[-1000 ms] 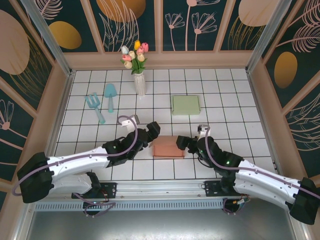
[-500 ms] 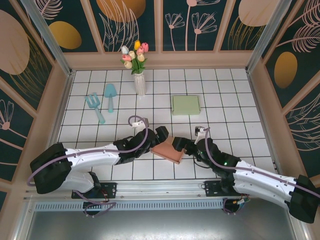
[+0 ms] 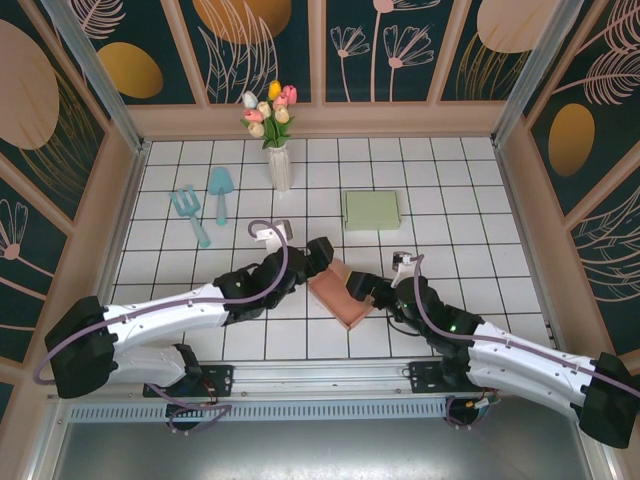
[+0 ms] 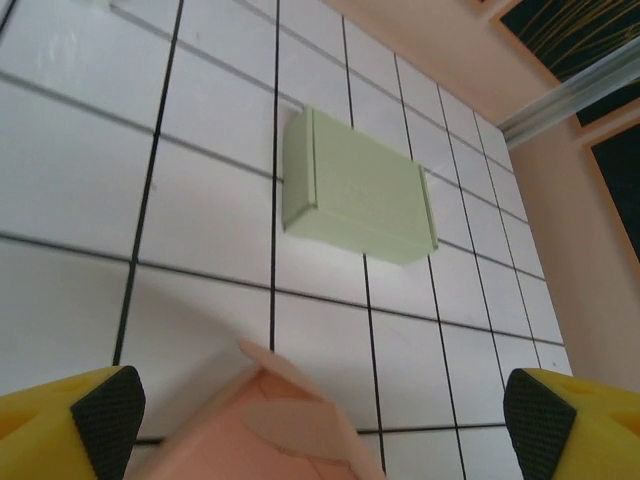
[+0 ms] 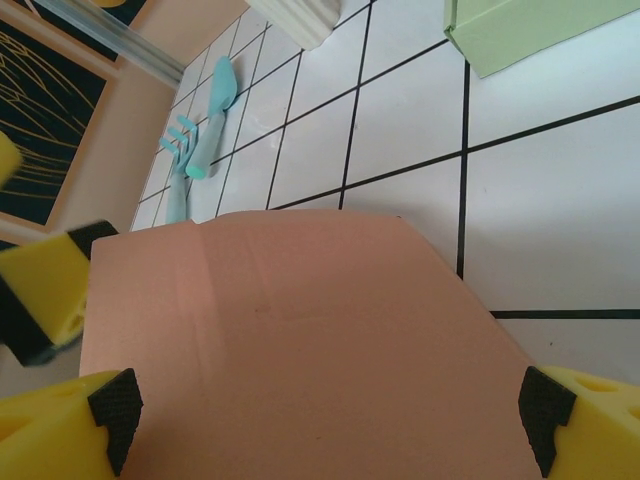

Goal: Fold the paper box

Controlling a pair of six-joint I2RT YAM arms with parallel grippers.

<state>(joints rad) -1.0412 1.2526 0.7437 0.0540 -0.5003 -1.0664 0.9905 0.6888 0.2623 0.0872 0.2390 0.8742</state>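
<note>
Pink paper box (image 3: 343, 295), skewed on desk (image 3: 450, 200): L fingers (image 4: 105, 412), R fingers (image 5: 115, 405) both wide, flanking opp. sides, prob. bracing fold.

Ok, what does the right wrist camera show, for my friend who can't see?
A pink paper box sits between the open yellow fingers of the right gripper. Behind it, on white tiles, lie a green box and teal garden tools.

Pink box (image 4: 270, 420) cropped below, green box (image 5: 530, 30) cut off top-right — clipped white base (image 5: 300, 15), perhaps the vase
</note>
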